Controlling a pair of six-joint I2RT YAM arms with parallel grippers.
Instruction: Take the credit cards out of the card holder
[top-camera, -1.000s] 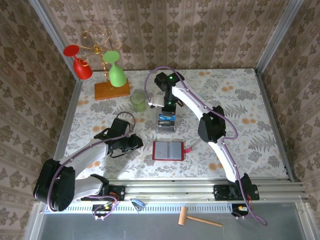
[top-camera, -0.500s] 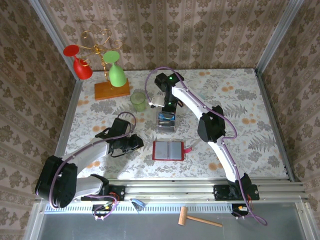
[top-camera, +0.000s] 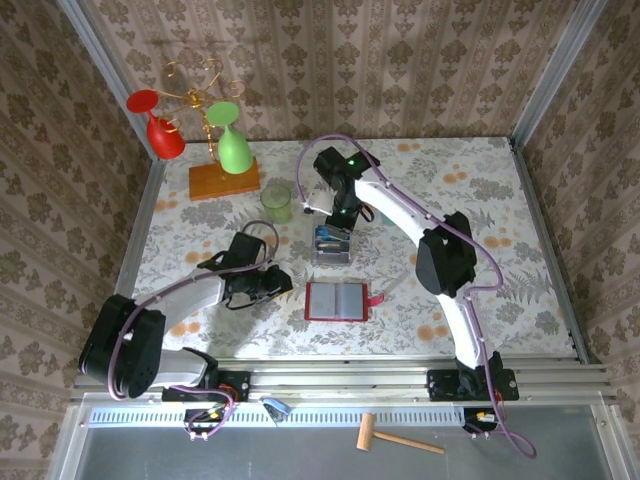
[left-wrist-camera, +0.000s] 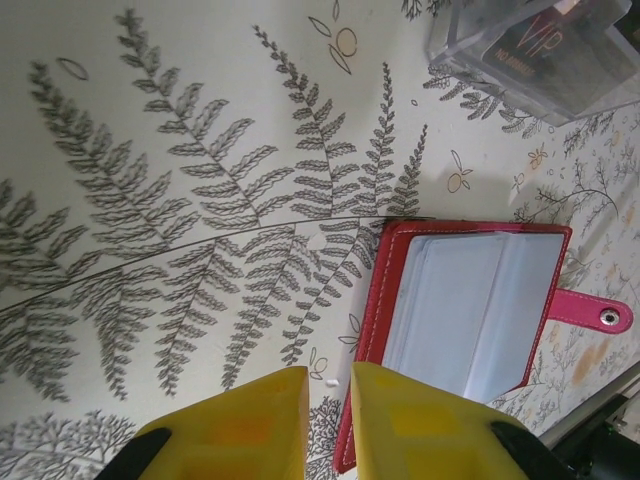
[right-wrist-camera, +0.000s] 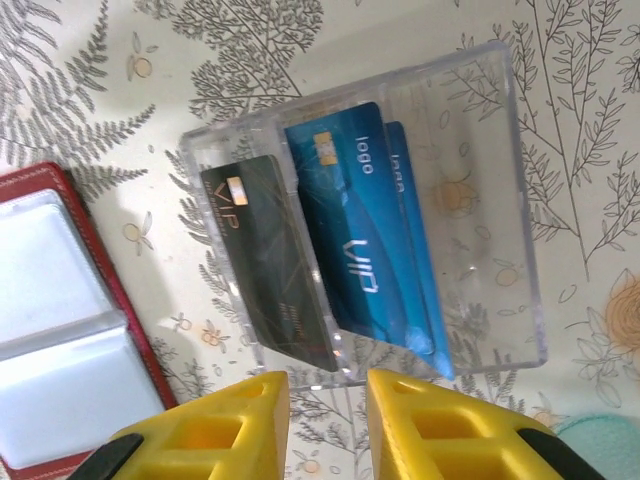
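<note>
Right pincer (right-wrist-camera: 328, 390) slightly spread, empty. Credit cards (right-wrist-camera: 350, 250) lean inside the clear box (right-wrist-camera: 490, 230), directly beyond its tips. Left pincer (left-wrist-camera: 329, 380) parted by a slit, empty. Card holder (left-wrist-camera: 470, 310) lies open just ahead and right of its tips, pockets apparently empty. Cards judged light, stiff, slick: pinch across the flat faces near a free short edge.

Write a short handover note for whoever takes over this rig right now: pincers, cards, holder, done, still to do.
Left pincer: slightly apart, empty, near the card holder.
Right pincer: slightly apart, empty, over the clear box.
Done: one dark card and two blue cards sit in the box.
Holder: open flat, visible pockets look empty.
To do: check for hidden cards, else pull back.
</note>
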